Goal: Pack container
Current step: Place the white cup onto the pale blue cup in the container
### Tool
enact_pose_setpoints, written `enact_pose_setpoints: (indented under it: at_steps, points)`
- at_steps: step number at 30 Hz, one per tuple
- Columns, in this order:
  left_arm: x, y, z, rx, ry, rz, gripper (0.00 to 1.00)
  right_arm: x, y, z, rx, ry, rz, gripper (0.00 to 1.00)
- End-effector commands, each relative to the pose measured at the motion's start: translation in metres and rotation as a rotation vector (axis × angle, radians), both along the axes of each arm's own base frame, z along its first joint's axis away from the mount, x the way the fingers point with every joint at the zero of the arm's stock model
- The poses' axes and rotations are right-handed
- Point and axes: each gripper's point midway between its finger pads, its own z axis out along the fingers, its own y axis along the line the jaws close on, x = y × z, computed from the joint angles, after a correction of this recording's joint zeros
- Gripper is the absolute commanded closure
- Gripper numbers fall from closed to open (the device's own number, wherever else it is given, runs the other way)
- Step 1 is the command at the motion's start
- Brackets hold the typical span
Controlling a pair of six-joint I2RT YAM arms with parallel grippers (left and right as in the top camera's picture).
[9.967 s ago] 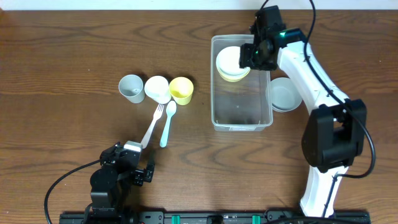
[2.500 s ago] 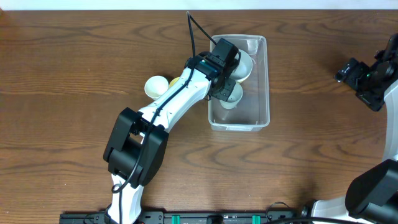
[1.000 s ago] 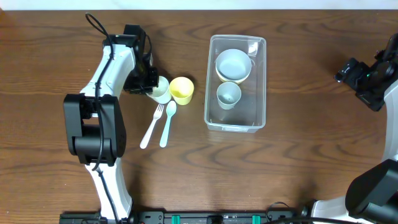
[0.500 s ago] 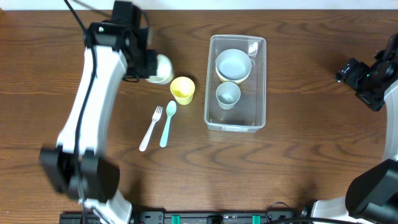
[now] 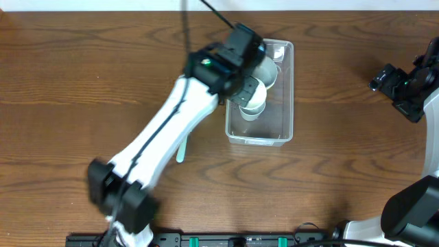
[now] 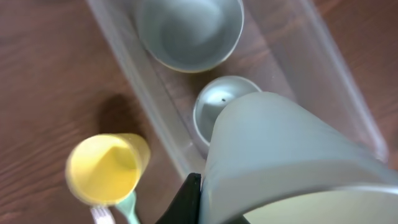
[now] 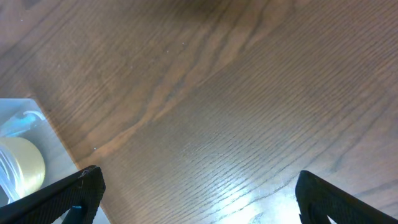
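The container (image 5: 289, 103) stands on the table (image 5: 343, 171) with its long side running away from the robot, and the left gripper (image 5: 245, 86) hangs over its middle, clamped on a white cup (image 6: 280, 155), which fills the lower right of the left wrist view. Inside the container, at the far end, sits a bowl (image 6: 189, 31); just nearer than it stands a small cup (image 6: 222, 107), mouth up, partly hidden under the white cup, and I cannot tell whether the two cups touch. The container's near end is bare. Just outside its left wall stands a yellow cup (image 6: 106, 171), upright, and close to that cup's near side are the tips of a spoon (image 6: 127, 208) and a fork (image 6: 99, 214), both blurred. The right gripper (image 7: 199, 183) hovers well apart to the right of the container, fingers spread wide with nothing between them, over bare wood, the container's corner showing at the left of its view
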Motion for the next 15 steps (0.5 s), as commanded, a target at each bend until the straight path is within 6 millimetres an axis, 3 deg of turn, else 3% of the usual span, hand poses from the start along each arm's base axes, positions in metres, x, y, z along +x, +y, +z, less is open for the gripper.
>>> enact_pose_setpoints:
  at_steps: [1,5,7,8,10,13,15]
  points:
    - [0.008,0.002,-0.040,0.084,0.042,0.005,0.94,-0.001,-0.003,-0.002,-0.004,0.008,-0.008,0.01]
    - [0.025,0.008,-0.068,0.166,0.028,0.035,0.94,-0.001,-0.003,-0.002,-0.003,0.008,-0.008,0.01]
    - [0.026,0.008,-0.071,0.170,0.029,0.036,0.84,-0.001,-0.003,-0.002,-0.003,0.008,-0.008,0.01]
    - [0.026,0.008,-0.069,0.170,0.023,0.038,0.70,-0.001,-0.003,-0.002,-0.003,0.008,-0.008,0.01]
    - [0.027,0.008,-0.054,0.156,0.006,0.039,0.49,-0.001,-0.003,-0.002,-0.004,0.008,-0.008,0.01]
    - [0.026,0.009,-0.014,0.119,-0.042,0.044,0.36,-0.001,-0.003,-0.002,-0.004,0.008,-0.008,0.01]
    - [0.024,0.013,0.021,0.079,-0.094,0.053,0.34,-0.001,-0.003,-0.002,-0.004,0.008,-0.008,0.01]
